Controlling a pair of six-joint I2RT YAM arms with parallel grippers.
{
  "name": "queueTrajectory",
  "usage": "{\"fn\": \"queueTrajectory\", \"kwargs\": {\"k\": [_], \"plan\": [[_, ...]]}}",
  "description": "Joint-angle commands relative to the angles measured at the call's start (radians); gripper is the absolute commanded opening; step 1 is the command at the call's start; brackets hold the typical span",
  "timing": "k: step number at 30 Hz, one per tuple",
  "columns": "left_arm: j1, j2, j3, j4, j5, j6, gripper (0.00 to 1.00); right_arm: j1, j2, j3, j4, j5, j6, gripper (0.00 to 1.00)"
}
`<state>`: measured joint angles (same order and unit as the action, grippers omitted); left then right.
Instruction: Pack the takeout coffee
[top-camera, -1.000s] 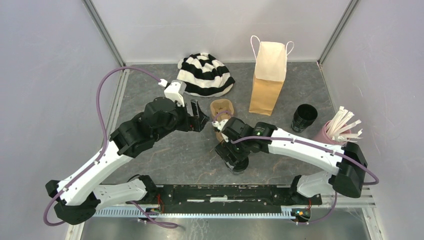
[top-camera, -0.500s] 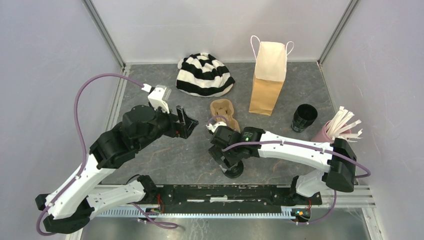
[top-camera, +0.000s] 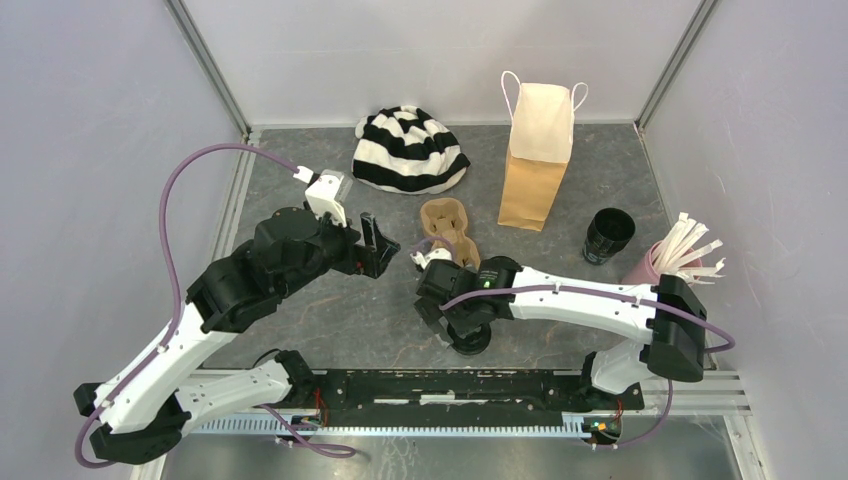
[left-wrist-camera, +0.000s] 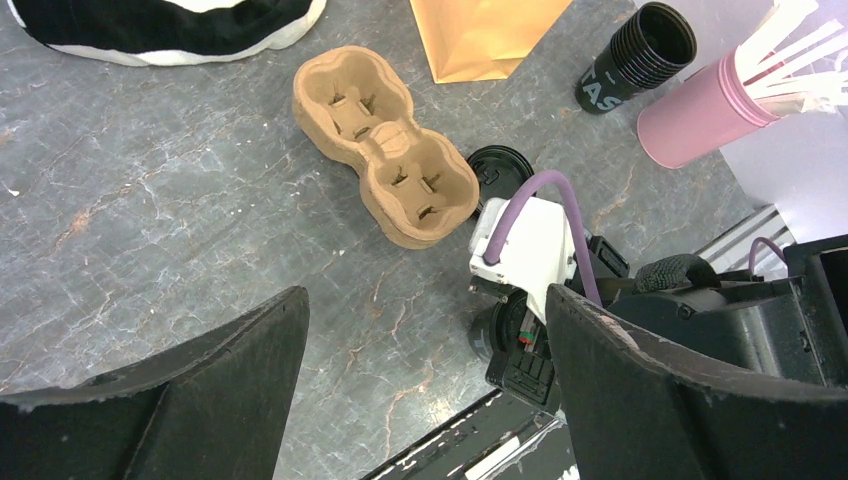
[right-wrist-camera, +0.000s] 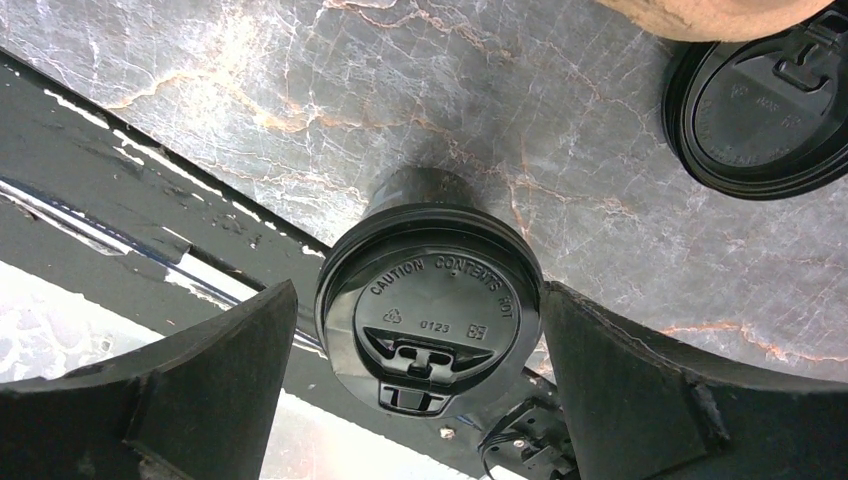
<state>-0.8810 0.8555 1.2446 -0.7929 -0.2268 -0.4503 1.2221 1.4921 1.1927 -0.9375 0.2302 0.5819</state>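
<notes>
Hat (top-camera: 410, 150) at back, bag (top-camera: 537, 160) standing to its right. Carrier (top-camera: 447, 228) in front, btwn those two. Lidded cup (left-wrist-camera: 503, 172) just beside carrier's near-right end. 2nd lidded cup (right-wrist-camera: 430, 320) further fwd, near front edge. Cup stack (top-camera: 608, 236) right of carrier, w/ stick holder (top-camera: 655, 265) right of that.

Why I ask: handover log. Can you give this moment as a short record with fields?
right tool: open, fingers either side of the lidded coffee cup
left tool: open, empty, left of the cardboard carrier
cardboard carrier: both wells empty
second black lid: beside the carrier; cup beneath unclear
paper bag: upright at the back
</notes>
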Motion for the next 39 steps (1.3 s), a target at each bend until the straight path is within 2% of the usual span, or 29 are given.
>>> {"fn": "queueTrajectory", "kwargs": {"k": [1, 11, 17, 25, 29, 32, 39], "plan": [[0.002, -0.007, 0.03, 0.005, 0.004, 0.055, 0.94, 0.007, -0.011, -0.02, 0.0, 0.051, 0.051, 0.98], [0.002, -0.004, 0.025, 0.001, 0.009, 0.05, 0.94, 0.007, -0.03, -0.075, 0.01, 0.076, 0.093, 0.98], [0.003, -0.001, 0.026, 0.0, 0.015, 0.048, 0.94, 0.007, -0.054, -0.097, 0.006, 0.146, 0.137, 0.9], [0.003, 0.002, 0.027, -0.001, 0.018, 0.046, 0.94, 0.005, -0.064, -0.069, -0.086, 0.272, 0.189, 0.84], [0.002, 0.005, 0.031, -0.005, 0.018, 0.046, 0.94, -0.004, -0.075, -0.069, -0.192, 0.363, 0.27, 0.82], [0.002, 0.004, 0.031, -0.005, 0.019, 0.045, 0.94, -0.05, -0.115, -0.133, -0.211, 0.38, 0.286, 0.81], [0.003, 0.01, 0.036, -0.006, 0.025, 0.052, 0.94, -0.242, -0.267, -0.261, -0.272, 0.419, 0.288, 0.81]]}}
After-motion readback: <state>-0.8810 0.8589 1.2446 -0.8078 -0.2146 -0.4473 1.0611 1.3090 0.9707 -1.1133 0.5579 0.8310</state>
